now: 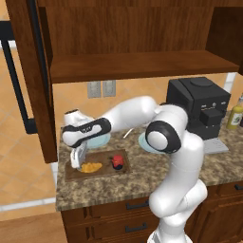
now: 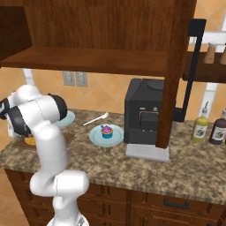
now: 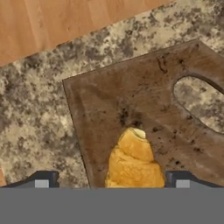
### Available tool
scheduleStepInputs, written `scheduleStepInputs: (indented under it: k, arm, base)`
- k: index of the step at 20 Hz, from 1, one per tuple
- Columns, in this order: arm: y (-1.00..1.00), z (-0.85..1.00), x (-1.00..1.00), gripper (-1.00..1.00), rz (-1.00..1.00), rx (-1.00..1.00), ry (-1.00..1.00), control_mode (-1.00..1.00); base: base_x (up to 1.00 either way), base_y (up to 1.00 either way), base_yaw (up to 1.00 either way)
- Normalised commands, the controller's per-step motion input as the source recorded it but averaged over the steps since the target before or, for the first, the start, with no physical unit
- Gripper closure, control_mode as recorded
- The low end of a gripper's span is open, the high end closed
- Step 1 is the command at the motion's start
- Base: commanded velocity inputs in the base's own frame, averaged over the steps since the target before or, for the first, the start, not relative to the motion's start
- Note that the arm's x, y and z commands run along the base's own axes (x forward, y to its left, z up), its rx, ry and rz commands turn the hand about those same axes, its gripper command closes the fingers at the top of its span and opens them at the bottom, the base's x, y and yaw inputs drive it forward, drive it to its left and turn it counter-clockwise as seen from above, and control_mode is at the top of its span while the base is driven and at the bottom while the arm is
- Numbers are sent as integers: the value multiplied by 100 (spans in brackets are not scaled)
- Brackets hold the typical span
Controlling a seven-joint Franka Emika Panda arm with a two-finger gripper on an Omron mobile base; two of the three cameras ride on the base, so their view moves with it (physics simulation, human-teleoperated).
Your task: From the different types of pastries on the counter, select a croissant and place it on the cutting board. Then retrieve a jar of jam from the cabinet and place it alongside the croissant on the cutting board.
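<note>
in the hand view the croissant lies on the cutting board, between the two dark finger tips of the jaws. the jaws stand wide apart, one tip on each side of the pastry with a gap to it, and they hold nothing. the handle slot of the board is at the right of this view and the granite shows through it. the board rests flat on the counter, and past the counter edge the wooden floor is seen.

from the left base view the arm bends to the left and the jaws hang just above the croissant, which is on the left part of the cutting board. the jar of jam with its red lid stands on the right part of the same board, near the croissant but apart from it.

farther back on the counter, in the right base view, the cupcake sits on a round light-blue plate, beside a black coffee machine. two bottles stand at the right end. above all, the cabinet is open with its wide shelf.
</note>
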Motion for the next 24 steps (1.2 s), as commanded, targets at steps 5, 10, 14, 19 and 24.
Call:
scheduleStepInputs:
  k: [5,10,14,19,24]
  arm:
    - [-2,66,-33,-100,0,-4,-27,-100]
    - [-55,45,-86,-100,1,1,-3,-100]
    - [-100,0,-69,-100,9,6,0,-100]
    - [-93,1,-84,-100,20,11,1,-100]
    - [-63,14,-100,-100,35,14,0,-100]
  base:
    - [0,0,0]
    - [0,0,0]
    - [0,0,0]
    - [0,0,0]
    - [0,0,0]
